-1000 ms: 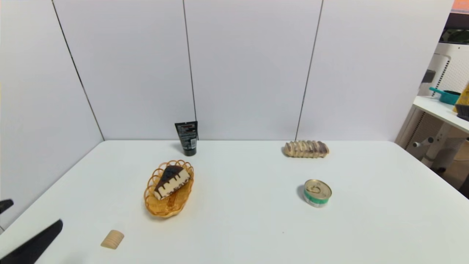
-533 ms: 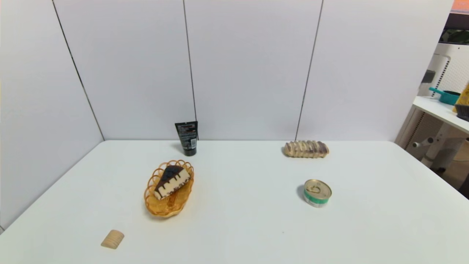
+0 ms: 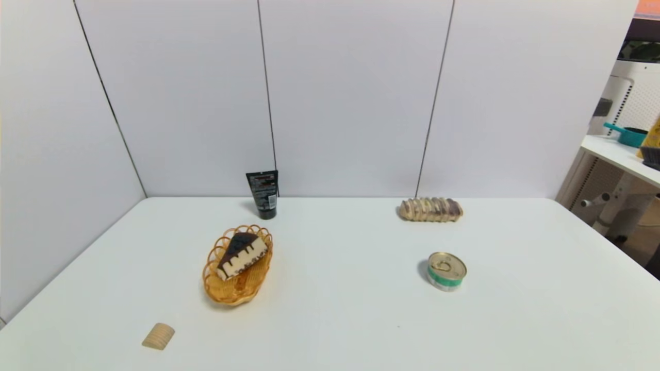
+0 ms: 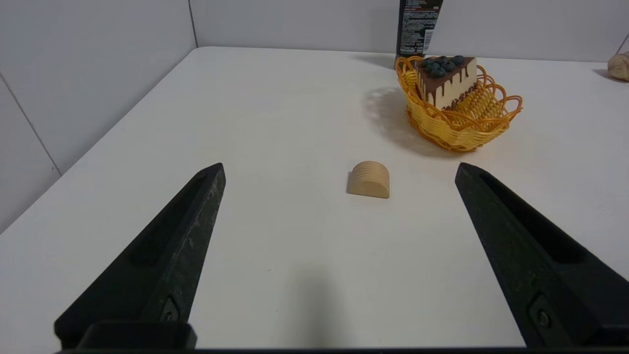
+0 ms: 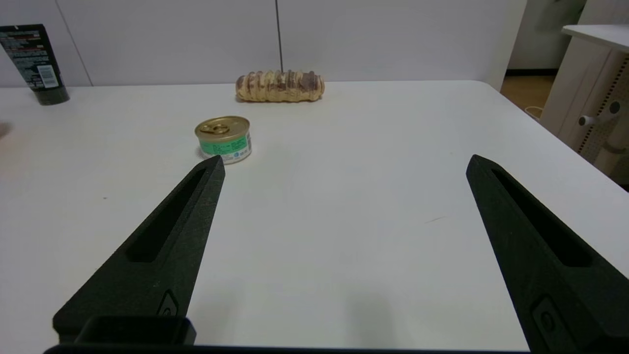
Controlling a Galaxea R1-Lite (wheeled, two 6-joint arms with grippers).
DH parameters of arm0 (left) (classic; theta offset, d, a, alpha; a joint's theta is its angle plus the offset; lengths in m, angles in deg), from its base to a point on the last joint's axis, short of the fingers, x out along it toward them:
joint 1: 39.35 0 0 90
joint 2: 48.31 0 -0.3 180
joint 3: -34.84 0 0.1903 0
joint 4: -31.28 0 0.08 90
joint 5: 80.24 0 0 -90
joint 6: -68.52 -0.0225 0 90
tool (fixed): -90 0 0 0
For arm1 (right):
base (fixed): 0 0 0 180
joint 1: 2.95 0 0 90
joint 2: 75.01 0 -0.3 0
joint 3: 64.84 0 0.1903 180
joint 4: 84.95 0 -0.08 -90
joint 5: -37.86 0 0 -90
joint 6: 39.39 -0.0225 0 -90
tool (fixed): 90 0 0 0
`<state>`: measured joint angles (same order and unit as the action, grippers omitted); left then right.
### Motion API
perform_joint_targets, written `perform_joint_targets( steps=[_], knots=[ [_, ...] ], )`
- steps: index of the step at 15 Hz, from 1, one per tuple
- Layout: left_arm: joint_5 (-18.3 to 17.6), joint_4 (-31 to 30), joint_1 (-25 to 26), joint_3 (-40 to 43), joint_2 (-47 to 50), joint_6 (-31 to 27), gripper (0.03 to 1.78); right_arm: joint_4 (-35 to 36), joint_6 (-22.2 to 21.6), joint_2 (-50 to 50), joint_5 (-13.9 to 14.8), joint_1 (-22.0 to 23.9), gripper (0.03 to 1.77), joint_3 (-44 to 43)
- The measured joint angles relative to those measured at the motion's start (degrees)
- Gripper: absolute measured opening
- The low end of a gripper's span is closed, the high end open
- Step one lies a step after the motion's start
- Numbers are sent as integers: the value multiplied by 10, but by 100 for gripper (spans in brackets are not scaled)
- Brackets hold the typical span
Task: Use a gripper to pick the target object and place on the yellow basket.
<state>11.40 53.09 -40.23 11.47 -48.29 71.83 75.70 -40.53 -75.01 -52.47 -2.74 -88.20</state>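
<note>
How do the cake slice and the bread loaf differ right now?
The cake slice is a wedge, cream sides under a dark dripping top; the bread loaf is a long, ridged, brown roll. The cake slice sits inside the yellow basket on the robot's left side; the bread loaf lies bare on the table, far right near the wall. Shared: neither is held, and both grippers are out of the head view.

The white table [image 3: 335, 319] bears the yellow basket [image 3: 229, 293], can [image 3: 446, 271], bread loaf [image 3: 431, 209], tube [image 3: 263, 194] and ridged block [image 3: 158, 336].
</note>
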Motion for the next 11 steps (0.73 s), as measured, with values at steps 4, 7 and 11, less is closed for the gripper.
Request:
perform_joint_targets(
  steps=[4, 7, 11],
  knots=[
    [0, 0, 0, 0, 1, 0, 169, 0, 4, 0, 0, 0, 170, 0],
    [0, 0, 0, 0, 1, 0, 169, -7, 4, 0, 4, 0, 170, 0],
    [0, 0, 0, 0, 1, 0, 169, 0, -23, 0, 14, 0, 170, 0]
  ],
)
